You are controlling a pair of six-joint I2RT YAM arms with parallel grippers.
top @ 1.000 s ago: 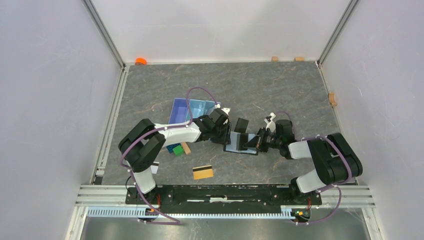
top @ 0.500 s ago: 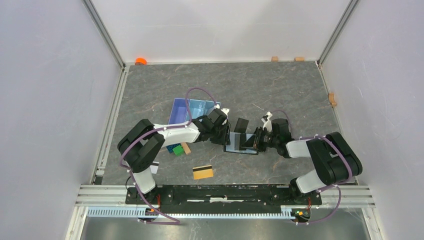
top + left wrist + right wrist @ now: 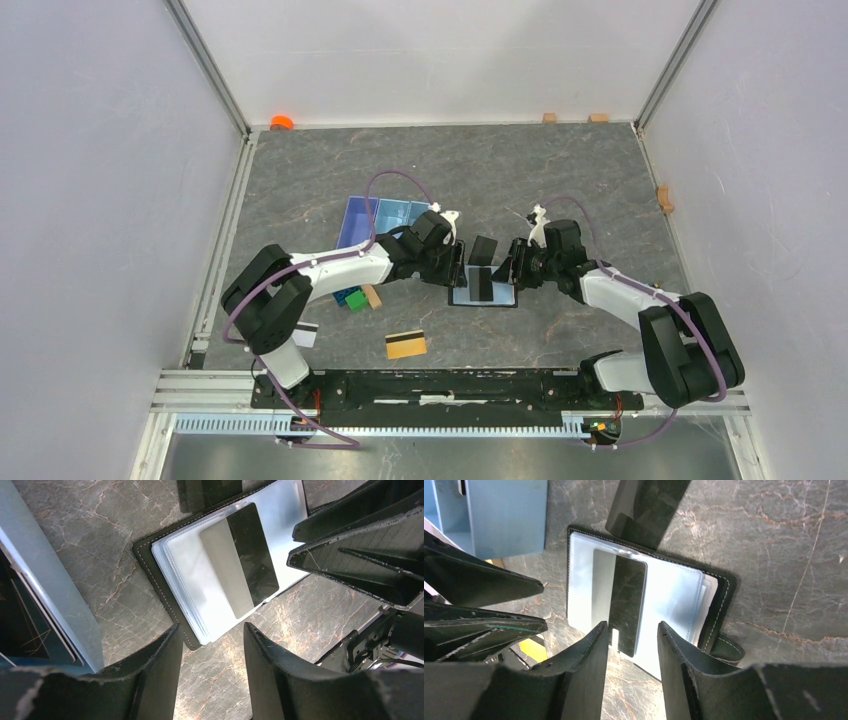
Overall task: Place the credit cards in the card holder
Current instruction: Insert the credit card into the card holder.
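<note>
Resting place of holder: the black folding card holder (image 3: 483,288) is laid open at the middle of the grey marbled surface (image 3: 480,170), clear sleeves and pale blue lining turned up.
Card in holder: a white card with a dark stripe (image 3: 240,560) is seen in the top sleeve, one short end showing at the sleeve's edge.
Left hand: the left hand (image 3: 212,630) is held at the holder's left side, fingers moderately apart, nothing gripped.
Right hand: the right hand (image 3: 631,627) is held at the holder's right side, fingers parted and nothing clamped. The card's end is seen between them; contact cannot be told.
Black card: a plain black card (image 3: 484,249) is laid just beyond the holder's far edge.
Gold card: a gold card with a dark stripe (image 3: 406,344) is laid near the near edge, well apart from the holder.
Other white card: a second white striped card (image 3: 307,334) is partly hidden beside the left arm.
Tray: a light blue three-compartment tray (image 3: 385,222) is set left of the holder.
Bricks and block: green and blue toy bricks (image 3: 350,298) are touched by a tan wooden block (image 3: 373,296).
</note>
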